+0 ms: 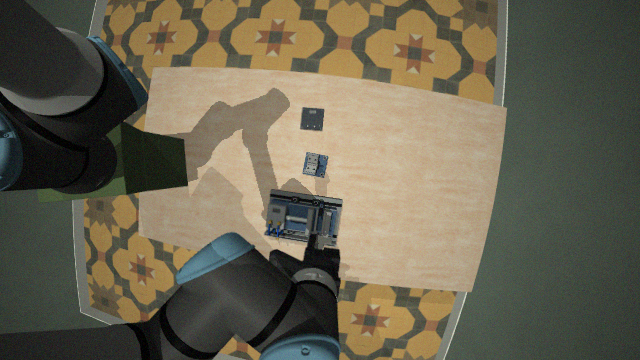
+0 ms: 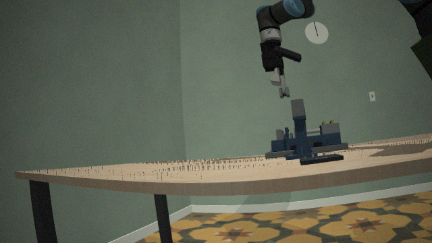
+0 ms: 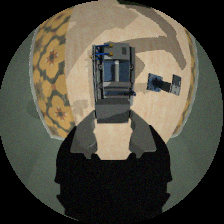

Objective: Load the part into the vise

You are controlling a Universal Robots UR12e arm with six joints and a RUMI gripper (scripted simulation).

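High above the vise [image 1: 300, 217], the end effector [image 2: 283, 92] hangs closed on the grey part [image 3: 114, 111], which sits between its fingertips. From the top camera, the part lies over the vise's edge nearest the arm. In the exterior view, open air separates the fingertips from the vise. The V-block [image 1: 315, 164] stands just beyond the vise, and the infeed plate [image 1: 312, 119] farther on. All are well apart from the table [image 1: 425, 175] edges.
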